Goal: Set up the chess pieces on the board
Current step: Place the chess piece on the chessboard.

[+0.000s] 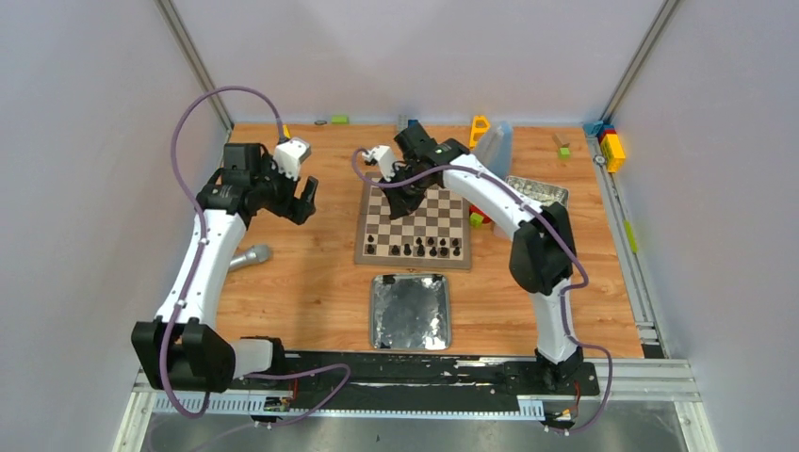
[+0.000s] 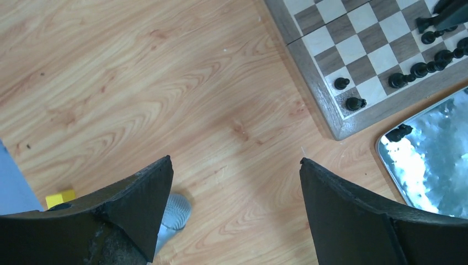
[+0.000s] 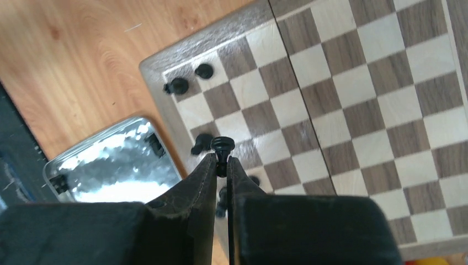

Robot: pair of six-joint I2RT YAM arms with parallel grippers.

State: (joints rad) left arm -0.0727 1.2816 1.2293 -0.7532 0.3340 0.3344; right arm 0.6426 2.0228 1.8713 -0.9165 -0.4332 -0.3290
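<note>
Right gripper pinches a chess piece over the board. It needs lowering upright onto a square. Left gripper, at the board's nine o'clock, gapes empty.

Black chess pieces; brown-cream checked board.

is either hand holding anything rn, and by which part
The right hand pinches one black chess piece just below its round head, above the board. The left hand is open over the table and holds nothing.
</note>
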